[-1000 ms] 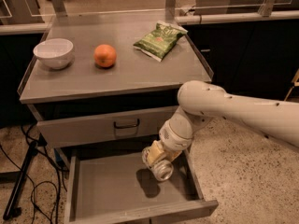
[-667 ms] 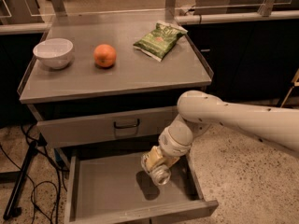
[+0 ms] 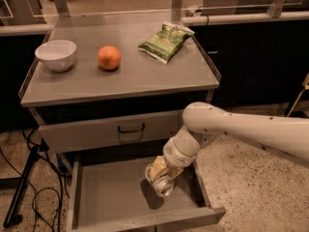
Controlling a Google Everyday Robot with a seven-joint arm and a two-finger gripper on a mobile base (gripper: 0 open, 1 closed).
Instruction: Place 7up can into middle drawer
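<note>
I have the pincer [image 3: 159, 174] down inside the open middle drawer [image 3: 108, 199], toward its right half, at the end of the arm [image 3: 241, 129] that reaches in from the right edge of my view. It is clenched around the 7up can [image 3: 164, 187].

The can sits tilted. Its long axis slants from upper left down to lower right, and one shiny round end faces down and toward me. The other end is buried in the pincer, and I cannot separate the fingers from the pale can body. The label is too blurred to read. A dark shadow lies on the tray floor just left of the can, but I cannot tell whether the can touches the floor.

The drawer's front panel is partly cut off by the bottom edge of the view. Above it, the upper drawer [image 3: 116, 132] with the black handle is closed. On the tabletop [image 3: 140, 79] stand a white bowl [image 3: 56, 54], an orange [image 3: 109, 57] and a green snack bag [image 3: 165, 41], well apart from the can.
</note>
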